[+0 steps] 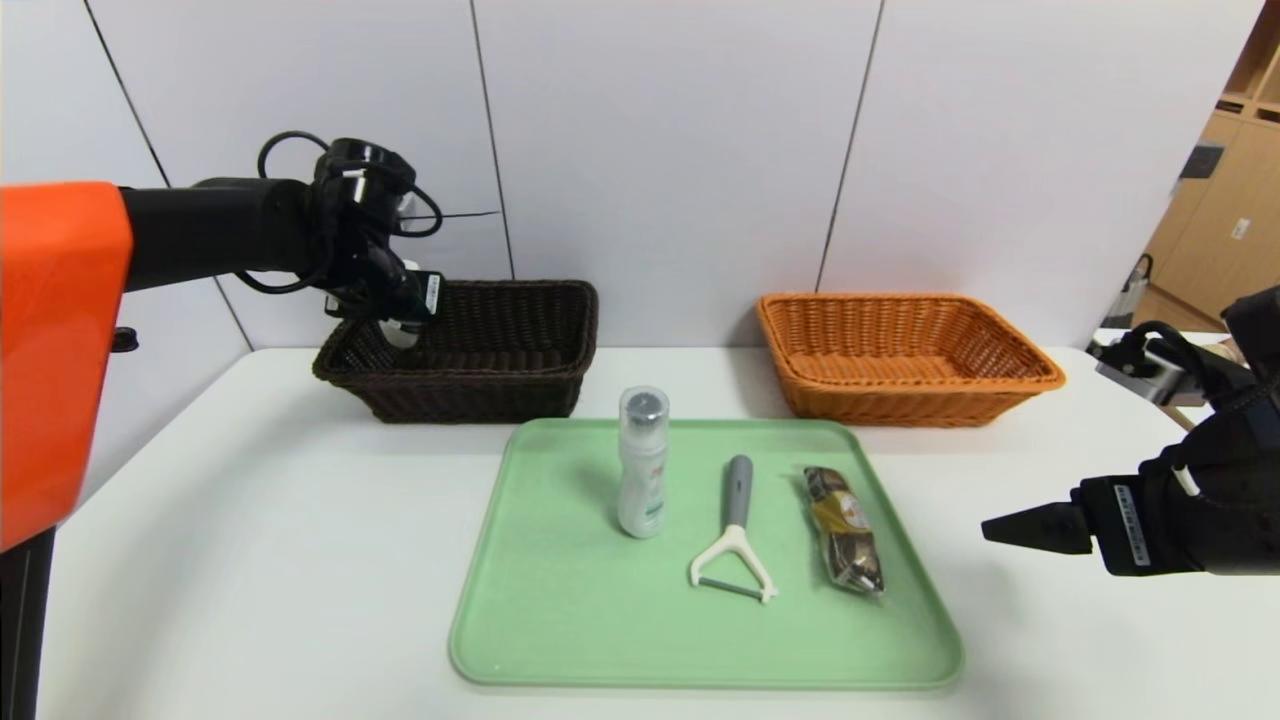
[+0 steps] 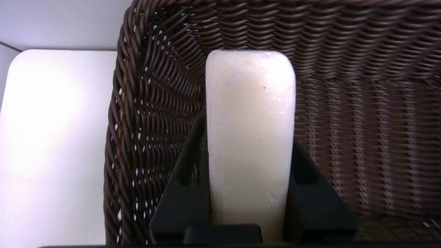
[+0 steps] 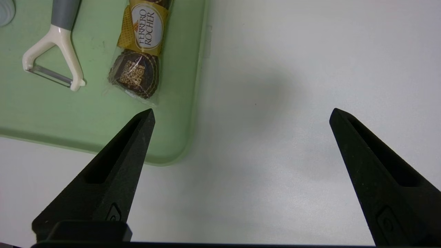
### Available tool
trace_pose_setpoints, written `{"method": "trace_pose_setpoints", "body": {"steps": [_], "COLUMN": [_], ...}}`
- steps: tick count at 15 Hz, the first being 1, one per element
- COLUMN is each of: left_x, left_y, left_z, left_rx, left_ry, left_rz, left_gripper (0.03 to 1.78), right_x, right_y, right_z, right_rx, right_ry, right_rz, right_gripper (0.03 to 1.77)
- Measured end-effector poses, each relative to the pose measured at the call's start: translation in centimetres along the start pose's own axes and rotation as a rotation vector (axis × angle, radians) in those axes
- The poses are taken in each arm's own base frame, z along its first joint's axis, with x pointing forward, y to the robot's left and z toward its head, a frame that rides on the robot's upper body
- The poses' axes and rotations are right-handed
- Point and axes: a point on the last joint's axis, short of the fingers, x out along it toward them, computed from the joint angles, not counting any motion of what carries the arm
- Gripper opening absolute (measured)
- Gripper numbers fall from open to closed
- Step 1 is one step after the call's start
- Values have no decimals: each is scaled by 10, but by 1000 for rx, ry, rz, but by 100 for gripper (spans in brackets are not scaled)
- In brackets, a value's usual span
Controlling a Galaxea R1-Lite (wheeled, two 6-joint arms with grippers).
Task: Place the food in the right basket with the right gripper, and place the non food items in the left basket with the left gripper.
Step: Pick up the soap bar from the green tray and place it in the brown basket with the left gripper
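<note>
L tool (image 2: 248, 148) grips 1 white item (image 2: 250, 137) @ 1 dk basket (image 1: 490, 385); R tool (image 3: 243, 115) open.

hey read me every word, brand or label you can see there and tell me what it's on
"FERRERO ROCHER": wrapper of the chocolates, beside a square code.
Too small to read: print on the white bottle.
Too small to read: stickers on the left gripper and right gripper.

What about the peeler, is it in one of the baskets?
No, the peeler lies on the green tray, between the bottle and the chocolates.
</note>
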Motion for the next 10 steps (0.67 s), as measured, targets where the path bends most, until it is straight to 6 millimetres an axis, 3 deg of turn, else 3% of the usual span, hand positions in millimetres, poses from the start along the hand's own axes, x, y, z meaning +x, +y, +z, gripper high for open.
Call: {"method": "trace_pose_setpoints", "body": {"steps": [5, 10], "left_x": [22, 26], "left_y": [0, 3], "left_z": [-11, -12], "left_rx": [-3, -9], "left_ry": [46, 52], "left_rz": [-37, -30], "left_gripper": [52, 108], "right_x": [0, -2], "right_y": [0, 0], "right_z": [-2, -2], "right_rx": [-1, 0], "right_ry": [2, -3], "right_rz": [-3, -2], "right_gripper": [175, 175]}}
